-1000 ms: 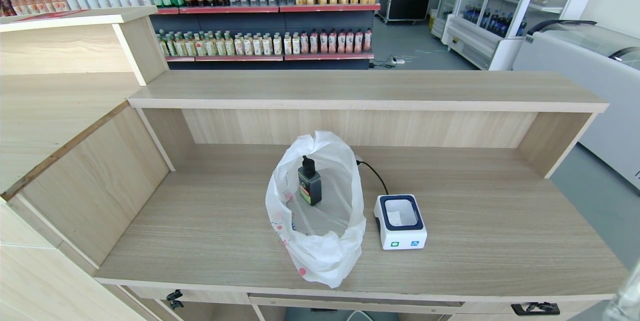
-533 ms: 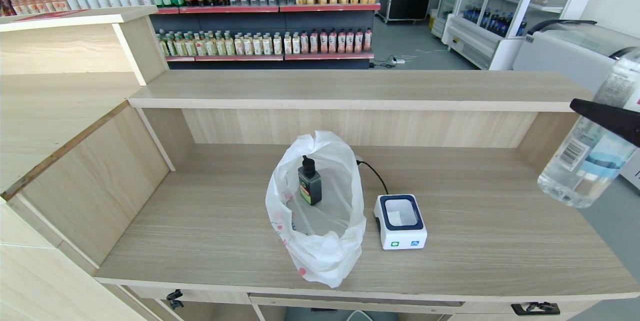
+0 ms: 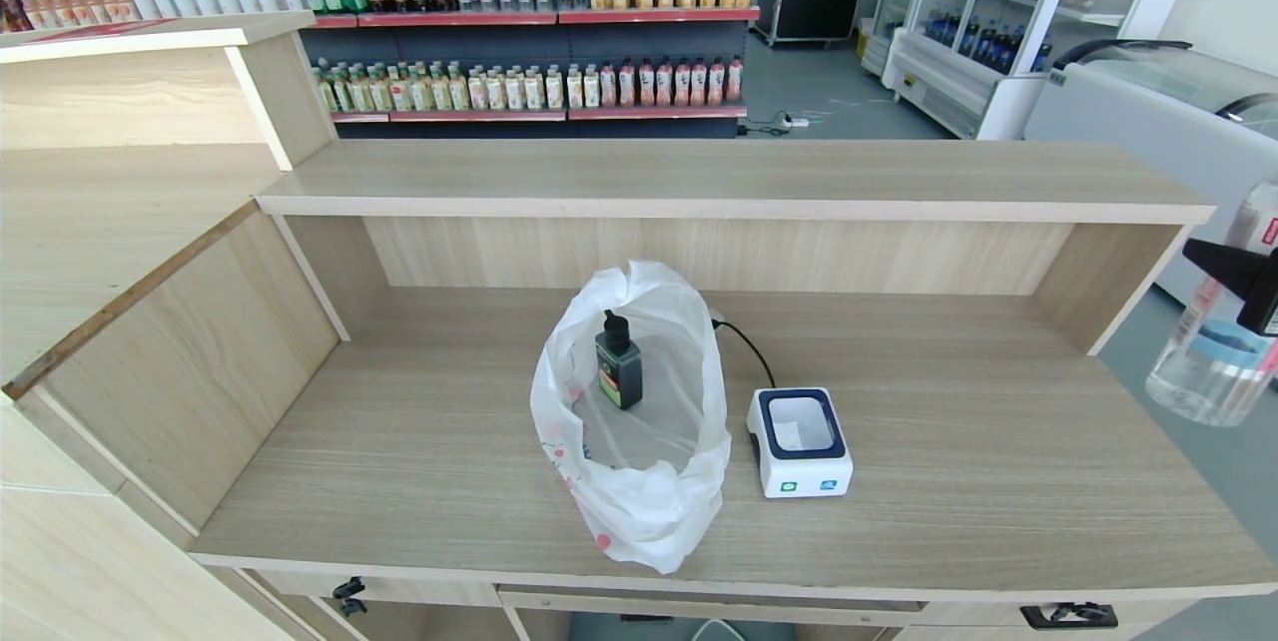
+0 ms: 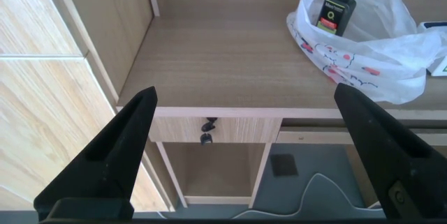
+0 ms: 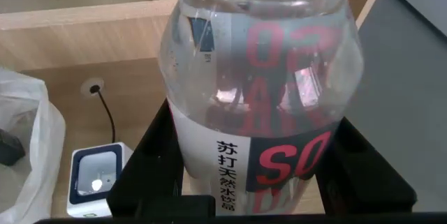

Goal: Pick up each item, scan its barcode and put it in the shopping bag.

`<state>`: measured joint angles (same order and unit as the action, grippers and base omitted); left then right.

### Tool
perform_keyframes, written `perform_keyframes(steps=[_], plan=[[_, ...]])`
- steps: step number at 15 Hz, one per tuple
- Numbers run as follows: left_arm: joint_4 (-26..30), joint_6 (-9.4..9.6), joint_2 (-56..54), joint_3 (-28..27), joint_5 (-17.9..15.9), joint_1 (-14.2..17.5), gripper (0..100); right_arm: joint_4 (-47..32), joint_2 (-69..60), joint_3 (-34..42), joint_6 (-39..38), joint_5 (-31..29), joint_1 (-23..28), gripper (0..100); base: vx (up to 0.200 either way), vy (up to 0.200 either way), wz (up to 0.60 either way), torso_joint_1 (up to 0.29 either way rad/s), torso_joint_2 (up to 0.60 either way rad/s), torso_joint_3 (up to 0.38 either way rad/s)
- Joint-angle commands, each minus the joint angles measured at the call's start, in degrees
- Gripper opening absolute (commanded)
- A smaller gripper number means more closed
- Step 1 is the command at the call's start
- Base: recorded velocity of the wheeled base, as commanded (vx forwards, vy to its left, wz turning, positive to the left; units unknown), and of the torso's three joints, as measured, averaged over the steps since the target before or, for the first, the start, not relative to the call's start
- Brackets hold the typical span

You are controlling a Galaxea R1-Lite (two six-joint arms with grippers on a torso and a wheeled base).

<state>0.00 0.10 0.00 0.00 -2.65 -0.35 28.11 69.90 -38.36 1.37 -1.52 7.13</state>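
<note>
The surface [image 3: 949, 441] is pale wood-grain board, matt and smooth. The shopping bag [image 3: 649, 521] is thin, crinkled, translucent white plastic. The water bottle [image 5: 258, 77] is clear glossy plastic with a shiny film label. The scanner [image 3: 802, 476] is smooth white plastic with a glossy window.

shopping bag [image 3: 644, 511]: translucent white, red-pink printed spots
pump bottle [image 3: 618, 368], in shopping bag: black, green-and-red label
scanner [image 3: 799, 443]: white, navy rim
water bottle [image 5: 258, 112]: clear, white-and-red label
desk [image 3: 998, 481]: pale wood grain

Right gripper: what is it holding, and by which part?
The right gripper holds a clear plastic water bottle, clamped around its labelled body.
</note>
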Motion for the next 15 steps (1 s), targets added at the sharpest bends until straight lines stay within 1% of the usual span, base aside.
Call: perform_keyframes(steps=[1,2,4,6,7,8,10,11,12,13,14,15], plan=[[0.00,-0.01,0.09,0.00,0.01,0.00,100,0.10,2.08,-0.31,0.30,-0.06,0.60,0,0.000,0.000,0.00,0.000,0.00,0.000],[0.00,-0.01,0.09,0.00,0.01,0.00,100,0.28,2.35,-0.48,0.48,-0.06,0.51,0,0.000,0.000,0.00,0.000,0.00,0.000],[0.00,0.08,0.09,0.00,0.01,0.00,100,0.37,3.58,-0.48,2.68,0.03,-0.10,0,0.000,0.000,0.60,0.005,0.00,0.002],[0.00,-0.01,0.09,0.00,0.01,0.00,100,1.07,5.42,-0.48,4.70,0.12,-2.03,0,0.000,0.000,0.60,-0.002,0.00,0.005],[0.00,-0.01,0.09,0.00,0.01,0.00,100,3.79,8.23,-0.13,7.95,0.12,-3.44,0,0.000,0.000,0.00,0.000,0.00,0.000],[0.00,-0.01,0.09,0.00,0.01,0.00,100,5.46,9.82,-0.13,9.80,0.12,-4.14,0,0.000,0.000,0.00,0.000,0.00,0.000],[0.00,-0.01,0.09,0.00,0.01,0.00,100,12.23,15.00,-0.04,12.43,0.21,-6.60,0,0.000,0.000,0.00,0.000,0.00,0.000],[0.00,-0.01,0.09,0.00,0.01,0.00,100,20.76,20.36,-0.48,14.02,1.08,-8.01,0,0.000,0.000,0.00,0.000,0.00,0.000],[0.00,-0.01,0.09,0.00,0.01,0.00,100,26.38,23.35,-0.40,16.21,3.28,-8.27,0,0.000,0.000,0.00,0.000,0.00,0.000],[0.00,-0.01,0.09,0.00,0.01,0.00,100,31.74,26.08,-0.04,19.20,7.94,-8.36,0,0.000,0.000,0.00,0.000,0.00,0.000],[0.00,-0.01,0.09,0.00,0.01,0.00,100,34.82,27.92,-0.04,20.96,14.00,-8.45,0,0.000,0.000,0.00,0.000,0.00,0.000],[0.00,-0.01,0.09,0.00,0.01,0.00,100,36.14,28.89,-0.22,21.66,19.01,-8.63,0,0.000,0.000,0.00,0.000,0.00,0.000]])
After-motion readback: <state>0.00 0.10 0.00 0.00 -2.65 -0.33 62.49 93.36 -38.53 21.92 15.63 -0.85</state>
